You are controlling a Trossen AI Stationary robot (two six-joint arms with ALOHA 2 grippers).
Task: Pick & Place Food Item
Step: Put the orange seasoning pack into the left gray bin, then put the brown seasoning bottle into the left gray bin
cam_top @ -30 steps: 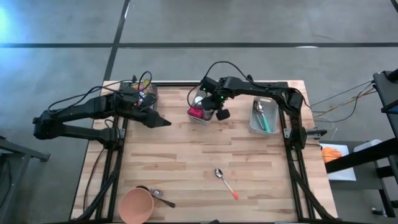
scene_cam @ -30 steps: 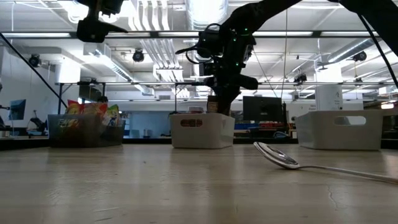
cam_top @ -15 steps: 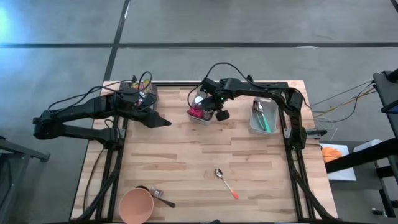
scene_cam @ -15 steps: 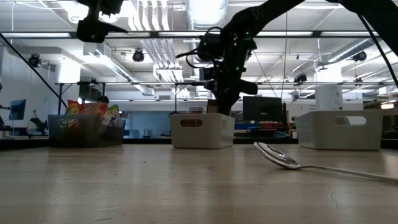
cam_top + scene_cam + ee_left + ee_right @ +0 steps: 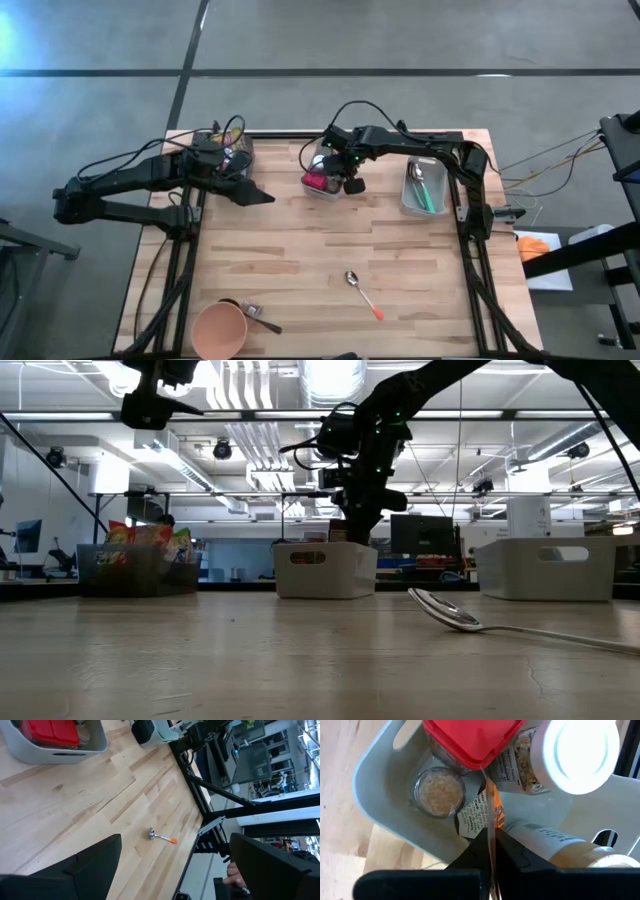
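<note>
My right gripper [image 5: 490, 851] hung over the pale grey plastic bin [image 5: 322, 172] near the middle of the far edge of the butcher-block wooden table [image 5: 300, 250], its jaws pressed together on the edge of a thin orange-and-white printed food packet [image 5: 481, 807]. The packet stood edge-on between my fingertips, its lower part down inside the bin. Around it in the same bin lay a red-lidded container [image 5: 470, 737], a small clear jar of pale grains [image 5: 439, 791], a white-capped shaker bottle [image 5: 580, 755] and a cream squeeze bottle [image 5: 570, 851] lying on its side.

My left gripper [image 5: 172, 865] waited near the table's far left corner, held above the surface with its jaws spread wide and nothing between them. Just behind it at that corner stood a dark bin of bright snack packets [image 5: 140, 555].

Farther out, a second pale grey bin holding cutlery [image 5: 424, 187] sat by the right edge. A steel spoon with an orange handle tip [image 5: 363, 294] lay on bare wood toward the near edge, well apart from both of my grippers. At the near left corner stood a terracotta-coloured cup [image 5: 219, 331], with a small metal utensil [image 5: 258, 316] just beside it.

Beyond the far edge the low view showed a large open hall with ceiling ducts, strip lights and monitors.
</note>
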